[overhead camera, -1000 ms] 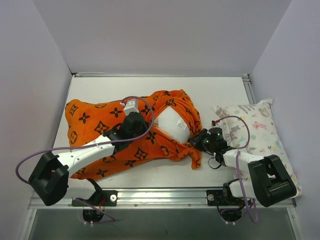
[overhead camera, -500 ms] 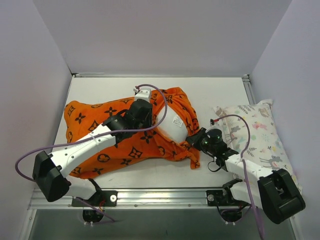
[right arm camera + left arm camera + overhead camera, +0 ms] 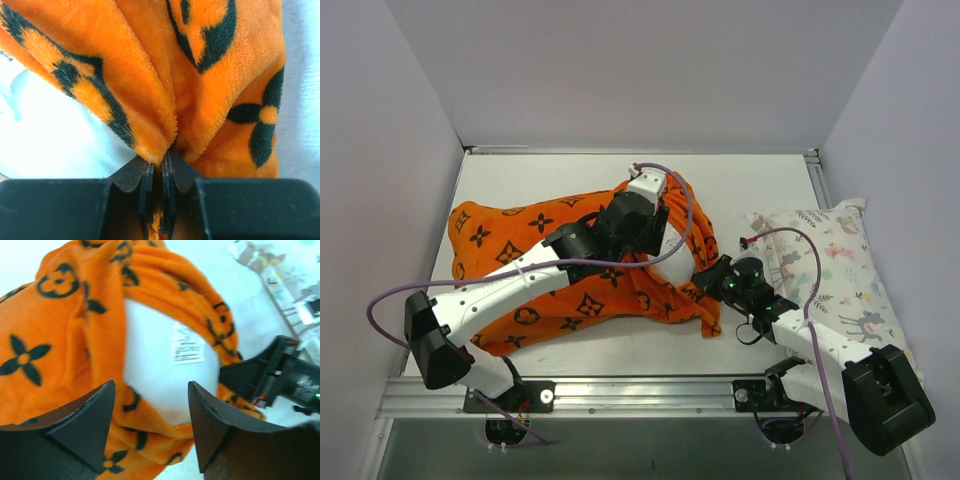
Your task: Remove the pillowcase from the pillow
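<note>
The orange pillowcase (image 3: 490, 235) with black motifs lies across the table, bunched at its right end. The white pillow (image 3: 676, 258) bulges out of that opening, and a label on it shows in the left wrist view. My left gripper (image 3: 652, 235) hovers over the opening, open, its jaws apart above the pillow (image 3: 160, 355) and the pillowcase rim (image 3: 145, 415), holding nothing. My right gripper (image 3: 708, 280) is at the near right corner of the opening. It (image 3: 160, 159) is shut on a pinched fold of the pillowcase (image 3: 215, 75), with the pillow (image 3: 50, 130) just to its left.
A pastel floral and animal-print pillow (image 3: 840, 265) lies along the right side, beside my right arm. White walls enclose the table on three sides. A metal rail (image 3: 640, 392) runs along the near edge between the arm bases.
My left gripper has opened and travelled right and farther back along the pillowcase to its open end. The right gripper keeps its hold on the fold; its arm has shifted slightly.
</note>
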`<state>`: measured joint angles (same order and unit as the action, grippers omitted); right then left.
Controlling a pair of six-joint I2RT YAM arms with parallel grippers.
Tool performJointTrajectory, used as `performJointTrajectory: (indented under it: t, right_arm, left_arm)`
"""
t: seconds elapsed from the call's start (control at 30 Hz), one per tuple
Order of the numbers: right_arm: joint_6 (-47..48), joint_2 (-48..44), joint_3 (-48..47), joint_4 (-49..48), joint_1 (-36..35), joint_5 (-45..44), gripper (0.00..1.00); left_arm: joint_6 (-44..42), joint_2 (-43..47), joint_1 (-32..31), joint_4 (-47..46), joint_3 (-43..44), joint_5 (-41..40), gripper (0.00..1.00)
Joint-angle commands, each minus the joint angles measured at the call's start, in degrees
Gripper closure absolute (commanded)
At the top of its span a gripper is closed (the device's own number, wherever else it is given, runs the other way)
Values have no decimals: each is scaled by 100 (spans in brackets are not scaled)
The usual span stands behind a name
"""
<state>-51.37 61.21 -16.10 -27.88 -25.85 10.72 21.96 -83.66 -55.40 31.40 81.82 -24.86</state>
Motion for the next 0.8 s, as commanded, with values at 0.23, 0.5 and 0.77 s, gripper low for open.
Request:
performJointTrajectory:
  t: [0.23, 0.5, 0.77]
  right_arm:
    - [22, -127, -271, 177, -158, -105, 100]
    - [57, -311, -245, 406, -158, -202, 100]
    - [136, -522, -271, 669, -166, -281, 100]
  left_arm:
    - [-262, -1143, -806, -63, 870, -290, 11]
    - [-332, -2109, -771, 7, 967, -695, 3]
    - [-192, -2804, -455, 16, 871, -722, 5]
